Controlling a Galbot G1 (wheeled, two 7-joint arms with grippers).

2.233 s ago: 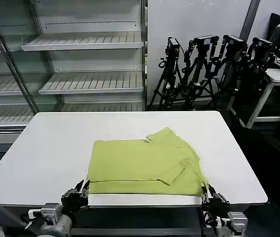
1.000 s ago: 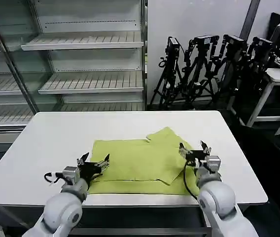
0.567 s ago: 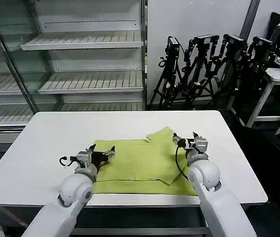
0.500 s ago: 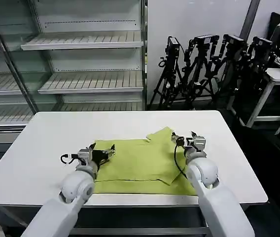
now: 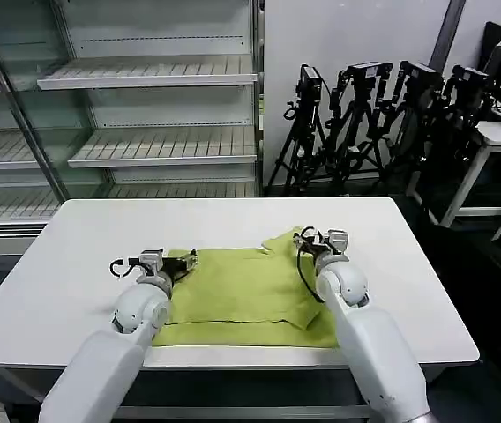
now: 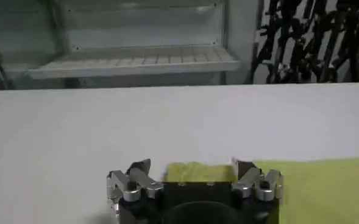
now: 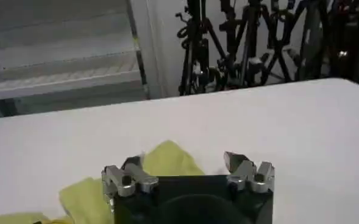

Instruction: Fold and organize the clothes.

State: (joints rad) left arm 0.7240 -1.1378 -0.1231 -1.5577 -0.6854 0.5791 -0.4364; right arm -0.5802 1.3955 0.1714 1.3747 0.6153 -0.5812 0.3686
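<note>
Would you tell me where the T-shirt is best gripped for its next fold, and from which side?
Probably at its two far corners, from above: the T-shirt lies flat on the table, so only its edges offer a pinch. The open left claw sits at the far left corner, the open right claw by the raised far-right sleeve.

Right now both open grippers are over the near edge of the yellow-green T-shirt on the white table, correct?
Not the near edge. In the head view the left gripper and right gripper sit open over the far edge of the T-shirt on the white table.
</note>
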